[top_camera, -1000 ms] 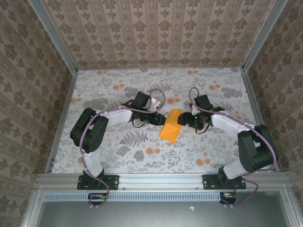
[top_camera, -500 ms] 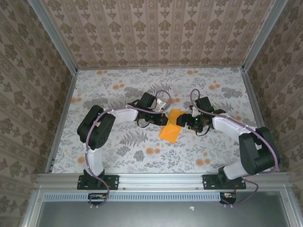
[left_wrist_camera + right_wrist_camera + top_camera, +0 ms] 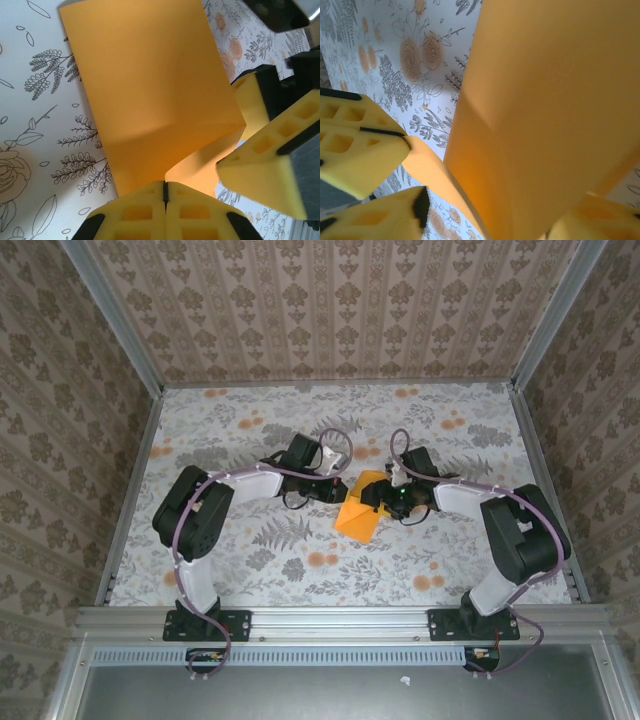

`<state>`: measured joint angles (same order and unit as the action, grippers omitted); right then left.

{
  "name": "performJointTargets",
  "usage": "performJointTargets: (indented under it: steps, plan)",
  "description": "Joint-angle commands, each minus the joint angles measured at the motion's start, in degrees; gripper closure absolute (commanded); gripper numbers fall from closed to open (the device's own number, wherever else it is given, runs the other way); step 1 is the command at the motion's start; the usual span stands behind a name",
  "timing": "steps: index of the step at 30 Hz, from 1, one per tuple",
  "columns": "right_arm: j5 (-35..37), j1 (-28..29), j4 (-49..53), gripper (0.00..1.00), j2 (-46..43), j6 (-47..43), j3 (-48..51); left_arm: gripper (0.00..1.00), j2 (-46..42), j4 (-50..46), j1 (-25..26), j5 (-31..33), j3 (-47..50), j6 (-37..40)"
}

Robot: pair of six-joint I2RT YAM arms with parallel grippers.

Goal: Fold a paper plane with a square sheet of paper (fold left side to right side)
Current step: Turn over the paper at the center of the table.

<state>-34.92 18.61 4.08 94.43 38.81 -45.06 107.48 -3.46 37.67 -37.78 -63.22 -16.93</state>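
Note:
The square sheet of paper (image 3: 358, 516) is plain bright orange and lies folded at mid-table, a bent rectangle rather than a paper plane. Its upper flap curls up off the cloth. My left gripper (image 3: 338, 490) is shut on the flap's edge; in the left wrist view the paper (image 3: 150, 85) comes out of the closed seam of the gripper (image 3: 165, 186). My right gripper (image 3: 376, 496) stands open at the sheet's right side. In the right wrist view the paper (image 3: 545, 110) passes between its spread fingers (image 3: 375, 220), and the left gripper's fingers (image 3: 355, 155) show beside them.
A grey-white cloth (image 3: 250, 430) with flower prints covers the table. Metal rails (image 3: 340, 620) edge the front, and wallpapered walls (image 3: 340, 310) close the back and sides. Both arms meet at the centre, fingers a few centimetres apart.
The left gripper has shut on the paper's edge and lifted the flap. The right gripper has moved left up to the sheet, and its jaws have narrowed around it.

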Motion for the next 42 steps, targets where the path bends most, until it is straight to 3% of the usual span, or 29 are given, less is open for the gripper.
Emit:
performJointTargets:
  steps: [1, 3, 5, 7, 13, 18, 22, 27, 36, 39, 42]
  plan:
    - [-3.1, 0.6, -3.5, 0.52, 2.6, 2.5, -1.9, 0.96, -1.7, 0.4, -0.3, 0.1, 0.7, -0.2]
    - [-3.3, 0.8, -4.1, 0.67, 2.9, 2.9, -2.1, 0.91, -2.0, 0.3, -0.4, 0.5, 0.7, -0.4]
    - [-2.8, 0.8, -3.9, 0.88, 2.7, 2.5, -2.2, 0.79, -3.0, 1.0, -0.9, 0.6, 1.6, -1.3]
    - [-2.1, 0.5, -3.8, 0.99, 1.8, 1.4, -2.4, 0.67, -4.7, 3.1, -2.2, 0.5, 3.3, -3.5]
    - [-6.2, -1.8, -8.6, 1.0, -4.2, -1.6, -3.7, 0.3, -15.2, 9.8, -8.4, 0.3, 10.8, -10.8]
    - [-13.0, -4.5, -14.1, 1.0, -9.2, -1.7, -6.7, 0.01, -25.7, 18.1, -14.0, -4.2, 15.7, -19.4]
    - [-20.3, -4.9, -17.8, 1.0, -11.2, -1.0, -11.4, 0.0, -32.1, 24.6, -15.7, -8.0, 16.4, -25.4]
    - [-27.6, -3.6, -19.7, 1.0, -11.9, -0.9, -17.8, 0.0, -32.9, 36.2, -15.3, -13.7, 14.8, -34.3]
    - [-30.9, 0.7, -18.2, 1.0, -11.4, -2.4, -24.0, 0.01, -28.7, 49.4, -13.0, -16.2, 12.5, -43.3]
    - [-31.0, 0.9, -17.7, 1.0, -10.9, -2.4, -24.4, 0.07, -26.5, 59.6, -13.0, -16.5, 12.9, -49.8]
    - [-30.3, 1.0, -16.8, 1.0, -11.1, -2.8, -24.4, 0.2, -24.5, 65.9, -12.9, -16.2, 13.0, -54.2]
